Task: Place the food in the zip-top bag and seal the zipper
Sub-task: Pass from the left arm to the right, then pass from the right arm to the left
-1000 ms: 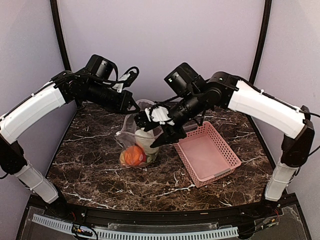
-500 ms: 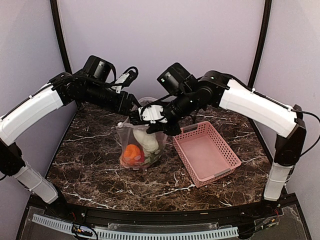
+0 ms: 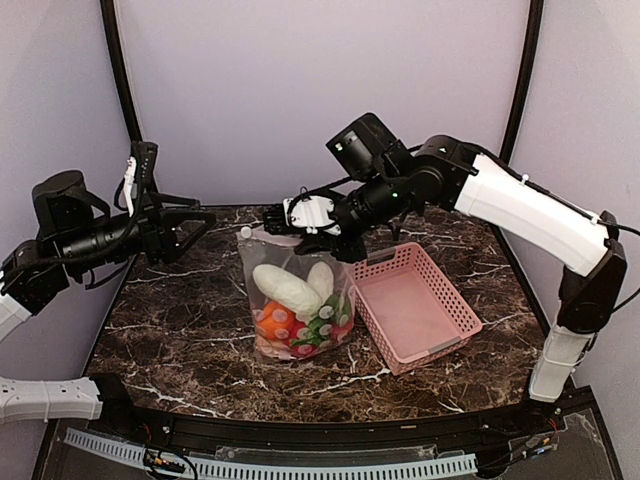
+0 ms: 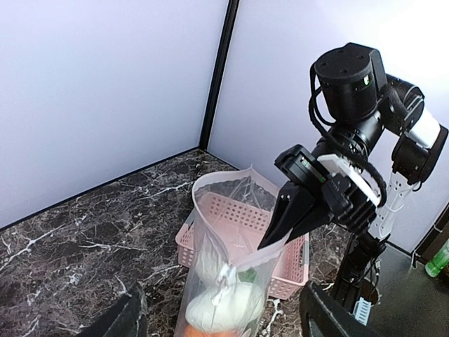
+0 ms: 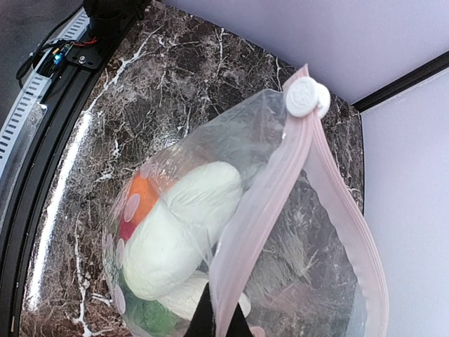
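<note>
The right gripper [image 5: 219,324] is pinching the near lip of the bag [image 3: 295,300], its fingers pressed together on the pink zip strip [image 5: 266,203]. The left gripper [image 3: 192,228] is hanging spread wide and holding nothing, over the left edge of the table [image 3: 180,330], well apart from the bag. The bag is standing near the middle of the table, just beside the pink basket [image 3: 455,300], with the food [image 3: 285,288] lying inside it. The mouth is gaping, and the two strips are meeting only at the white slider [image 5: 304,96] on the far end. To seal it well, I would be keeping the pinched lip taut and level while the left gripper is taking the slider squarely and drawing it along without tipping the bag. How far the strip is already joined is probably too hard to tell. No brand, label or writing is showing; only plain pale dots are showing on the plastic.
</note>
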Controlling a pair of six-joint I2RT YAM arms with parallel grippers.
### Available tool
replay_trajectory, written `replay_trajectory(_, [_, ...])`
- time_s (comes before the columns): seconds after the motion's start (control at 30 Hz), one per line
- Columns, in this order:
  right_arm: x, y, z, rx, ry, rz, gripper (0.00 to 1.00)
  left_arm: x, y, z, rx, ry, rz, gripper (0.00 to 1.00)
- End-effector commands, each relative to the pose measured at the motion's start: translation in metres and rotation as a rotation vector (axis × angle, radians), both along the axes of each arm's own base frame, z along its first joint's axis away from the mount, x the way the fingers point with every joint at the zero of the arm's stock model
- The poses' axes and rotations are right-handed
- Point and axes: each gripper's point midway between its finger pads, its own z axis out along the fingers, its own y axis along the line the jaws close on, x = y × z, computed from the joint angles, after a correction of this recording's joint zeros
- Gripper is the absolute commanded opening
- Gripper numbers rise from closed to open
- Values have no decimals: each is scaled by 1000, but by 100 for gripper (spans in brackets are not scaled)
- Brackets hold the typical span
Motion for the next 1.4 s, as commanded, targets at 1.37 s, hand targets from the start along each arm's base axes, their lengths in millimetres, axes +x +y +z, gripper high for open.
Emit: replay_trajectory(1.37, [-3,2,-6,16,72,7,1,27,-51,-62,53,-118,-183,38])
